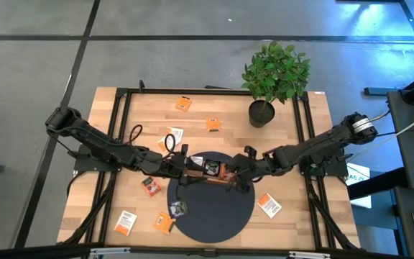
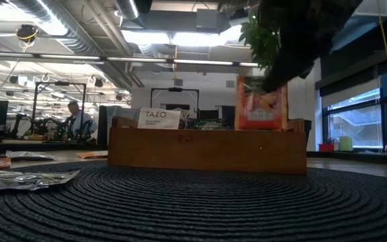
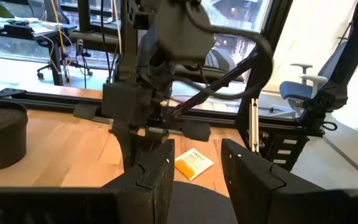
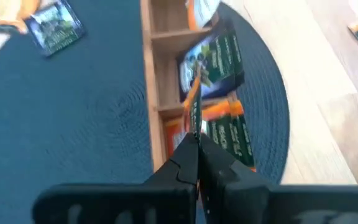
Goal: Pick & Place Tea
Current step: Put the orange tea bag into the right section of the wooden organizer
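Observation:
A brown wooden tray [image 1: 212, 171] stands on a round dark mat [image 1: 214, 216], with sachets standing in its compartments, a white one [image 2: 158, 118] among them. My right gripper [image 1: 240, 170] is over the tray's right end, shut on an orange tea sachet [image 2: 261, 101]. My left gripper [image 1: 181, 167] is open at the tray's left end and holds nothing. Loose sachets lie flat around the table: orange ones [image 1: 184, 103] [image 1: 213, 124], a red one [image 1: 151, 185], a dark one [image 1: 179, 208] on the mat. My right gripper pinches the orange sachet between its two fingers [image 4: 185, 158] at the sachet's upper edge [image 4: 195, 118], coming from above and slanting in from the table's right. The sachet hangs upright below the fingers. Its lower edge [image 2: 261, 126] is level with the tray's rim; whether it rests inside, I cannot tell.
A potted plant [image 1: 272, 75] stands at the far right of the table. More sachets lie near the front edge [image 1: 126, 222] [image 1: 164, 224] and to the mat's right [image 1: 269, 205]. A black cable loop [image 1: 134, 132] lies left of the tray. A person [image 2: 79, 121] sits far behind.

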Controlling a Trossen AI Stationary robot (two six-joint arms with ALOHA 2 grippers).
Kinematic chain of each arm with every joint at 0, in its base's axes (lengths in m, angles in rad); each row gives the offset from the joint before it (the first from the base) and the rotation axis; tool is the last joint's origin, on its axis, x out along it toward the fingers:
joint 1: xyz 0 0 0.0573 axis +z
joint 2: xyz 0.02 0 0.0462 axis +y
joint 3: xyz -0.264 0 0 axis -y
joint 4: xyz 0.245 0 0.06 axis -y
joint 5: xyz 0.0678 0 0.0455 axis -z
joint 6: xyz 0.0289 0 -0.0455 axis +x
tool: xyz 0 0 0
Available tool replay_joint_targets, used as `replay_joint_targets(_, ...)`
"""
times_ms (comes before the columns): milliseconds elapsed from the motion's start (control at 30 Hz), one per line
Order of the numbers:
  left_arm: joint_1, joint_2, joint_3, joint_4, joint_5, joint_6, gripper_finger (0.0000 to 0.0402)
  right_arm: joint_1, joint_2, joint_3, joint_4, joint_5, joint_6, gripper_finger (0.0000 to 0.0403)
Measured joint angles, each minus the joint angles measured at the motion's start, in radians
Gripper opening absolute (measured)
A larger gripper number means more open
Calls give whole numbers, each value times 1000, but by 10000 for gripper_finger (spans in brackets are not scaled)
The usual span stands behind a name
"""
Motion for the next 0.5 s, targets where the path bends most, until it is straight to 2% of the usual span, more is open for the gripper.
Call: replay_joint_targets(500, 0, 0, 0, -37, 0, 1, 128, -12, 0, -123, 178, -54, 8, 5)
